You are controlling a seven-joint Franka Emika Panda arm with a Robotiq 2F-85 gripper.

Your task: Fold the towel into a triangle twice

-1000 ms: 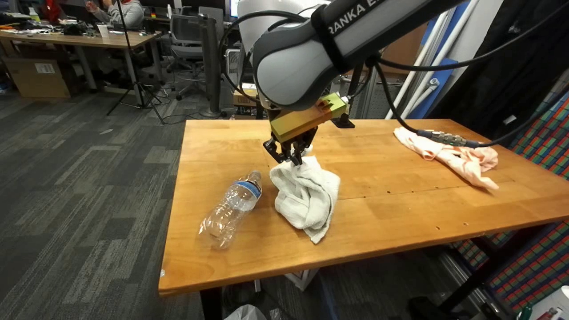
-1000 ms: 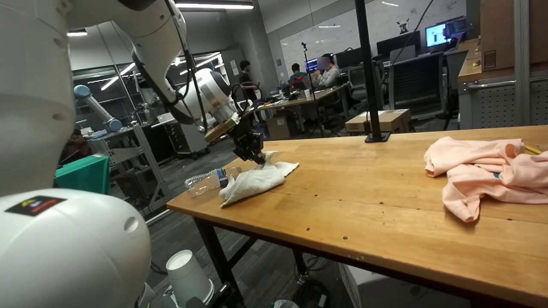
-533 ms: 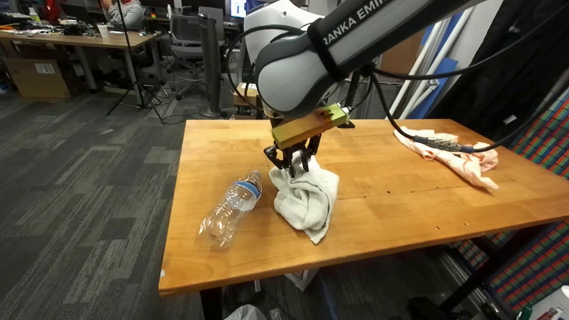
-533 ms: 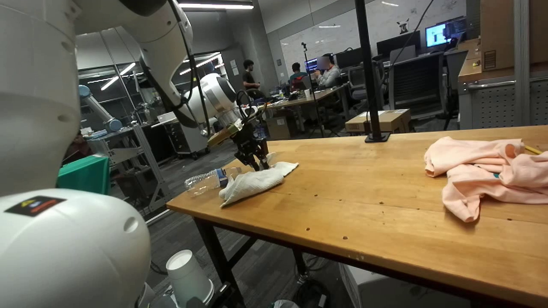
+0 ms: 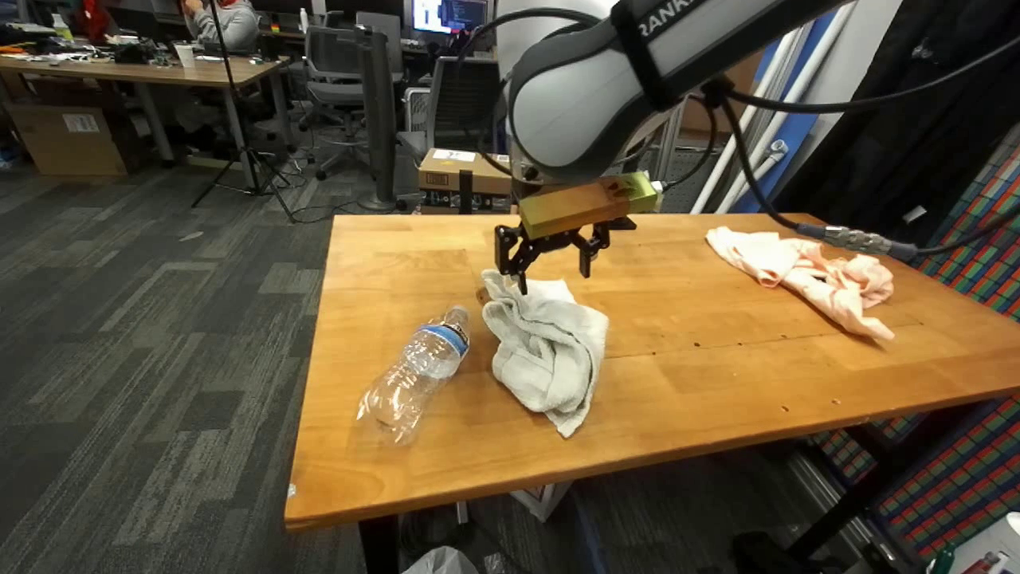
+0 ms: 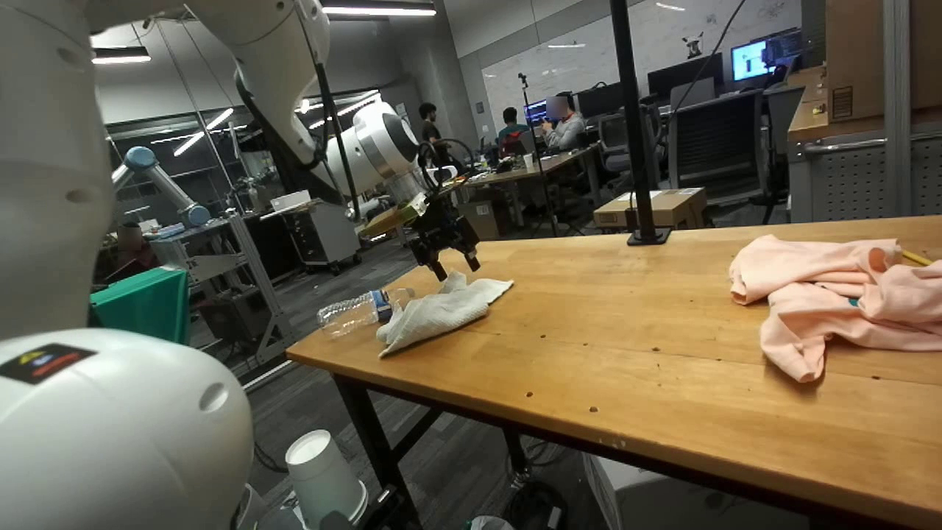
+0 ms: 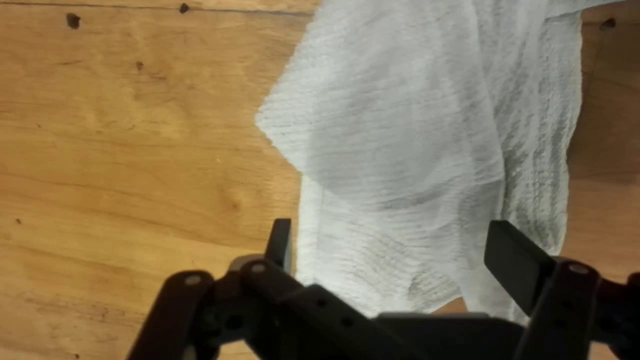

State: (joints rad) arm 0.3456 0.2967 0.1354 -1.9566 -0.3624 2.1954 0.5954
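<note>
Towel (image 7: 405, 145) in all views, bottle (image 5: 424, 365) in both exterior views

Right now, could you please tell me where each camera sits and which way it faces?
An exterior view: raised, looking down across the table; arm and gripper show.
An exterior view: close beside white robot links, also looking across the table; gripper shows too.
Wrist view: by the gripper, looking down at the towel; both fingers show.
Both exterior views share the towel, bottle and pink cloth.
</note>
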